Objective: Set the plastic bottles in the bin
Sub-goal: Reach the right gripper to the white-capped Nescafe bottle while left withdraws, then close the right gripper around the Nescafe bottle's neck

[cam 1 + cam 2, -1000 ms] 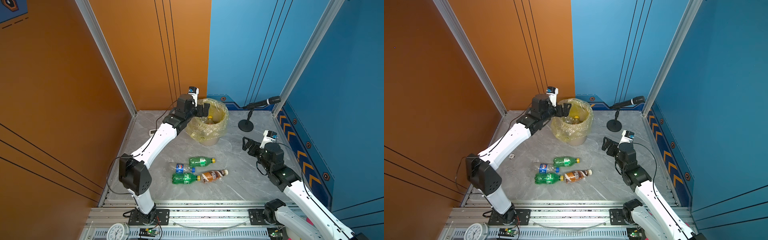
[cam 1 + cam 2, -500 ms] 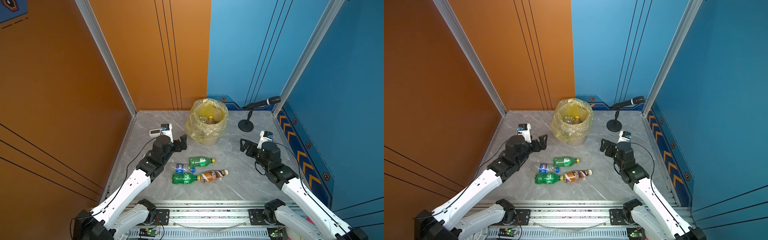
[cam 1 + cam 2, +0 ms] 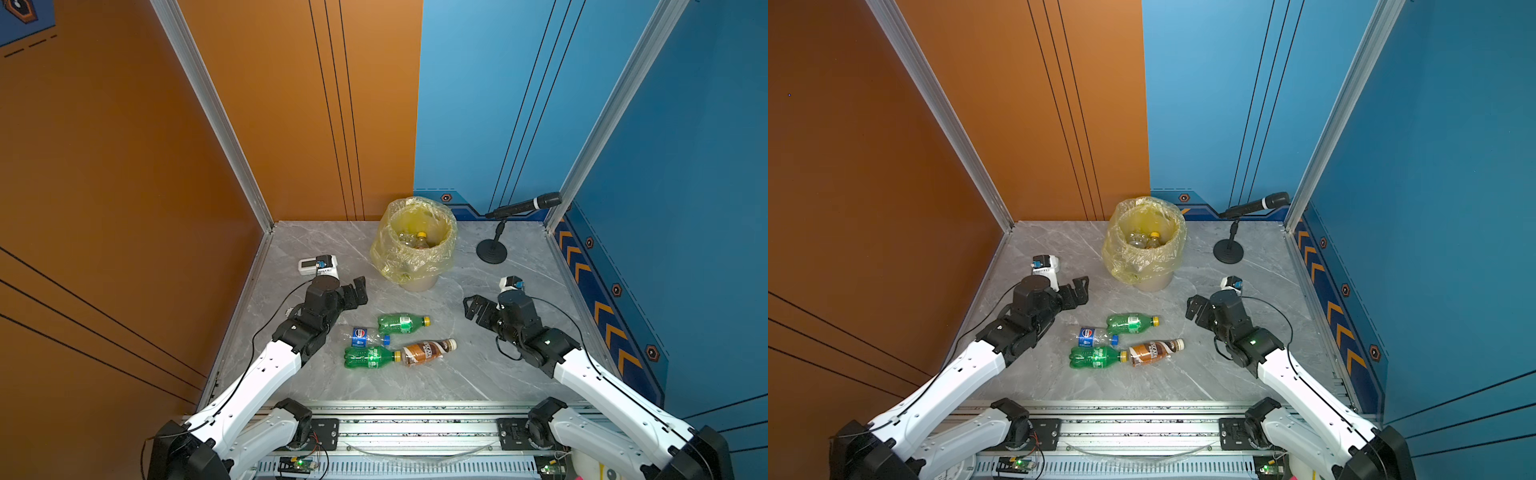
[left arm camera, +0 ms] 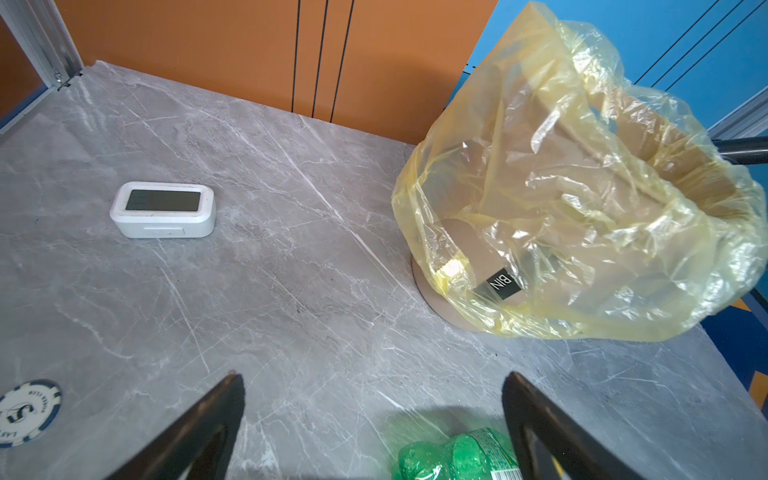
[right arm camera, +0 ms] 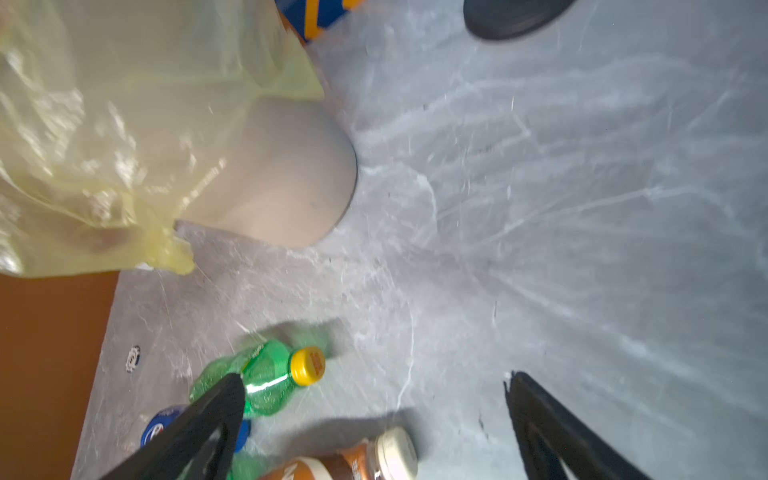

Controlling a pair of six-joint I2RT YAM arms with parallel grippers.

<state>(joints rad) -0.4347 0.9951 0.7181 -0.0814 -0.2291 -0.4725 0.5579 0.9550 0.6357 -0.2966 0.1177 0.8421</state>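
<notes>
While both arms reach low over the table [image 3: 415, 384], left gripper [image 3: 360, 291] and right gripper [image 3: 473, 308] show fingers spread wide, holding nothing. Lying flat between them: far green bottle [image 3: 401, 324], Pepsi bottle [image 3: 365, 336], near green bottle [image 3: 368, 358], coffee bottle [image 3: 428, 351]. Bin [image 3: 415, 259] stands behind them, with several bottles [image 3: 420, 240] inside.

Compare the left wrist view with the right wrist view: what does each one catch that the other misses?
Left wrist only: the white timer and the BIN label on the bucket's side.
Right wrist only: the brown coffee bottle, the Pepsi bottle and the microphone stand base.
Both: the bin with its yellow bag, a green bottle, and each arm's own open, empty pincer: the left pincer and the right pincer.
</notes>
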